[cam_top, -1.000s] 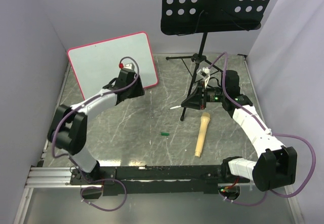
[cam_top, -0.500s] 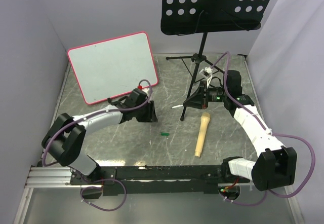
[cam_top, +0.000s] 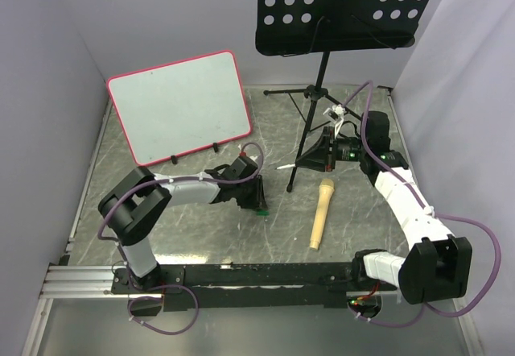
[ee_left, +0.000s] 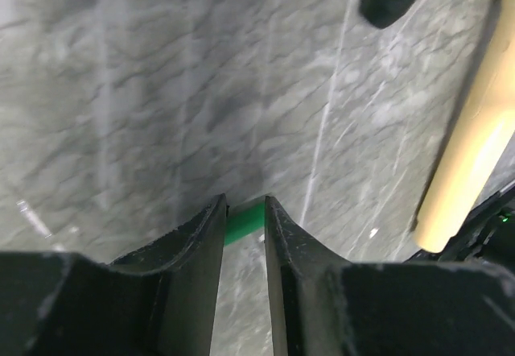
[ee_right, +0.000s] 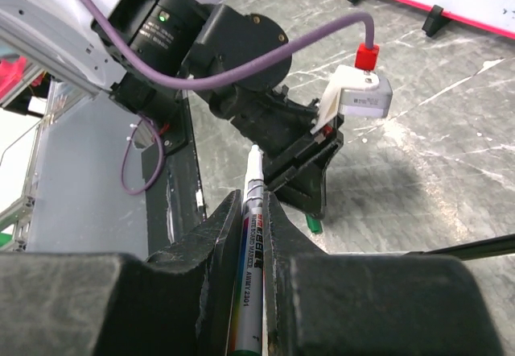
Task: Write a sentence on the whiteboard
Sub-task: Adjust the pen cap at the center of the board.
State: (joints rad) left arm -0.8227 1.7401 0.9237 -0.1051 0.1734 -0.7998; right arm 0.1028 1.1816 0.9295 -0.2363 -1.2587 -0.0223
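Both our pairs sit well short of the whiteboard [cam_top: 179,106]: left fingers [ee_left: 205,243] narrowly straddling a green cap [ee_left: 245,221], grip unclear, right fingers [ee_right: 217,235] clamped on a marker [ee_right: 251,211].

The left arm [cam_top: 189,187] lies stretched out low, elbow bent sharply near its base and forearm almost level. The left gripper [ee_left: 244,207] points down with its fingertips close to the surface. Its jaws stand a narrow gap apart with a small green cap [ee_left: 241,223] right at the tips; whether they pinch it cannot be told. The right arm [cam_top: 402,203] curves up and forward, wrist turned inward. The right gripper [ee_right: 252,203] is clamped on a white marker [ee_right: 245,275], whose tip sticks out ahead of the fingers, aimed at the left gripper beyond.
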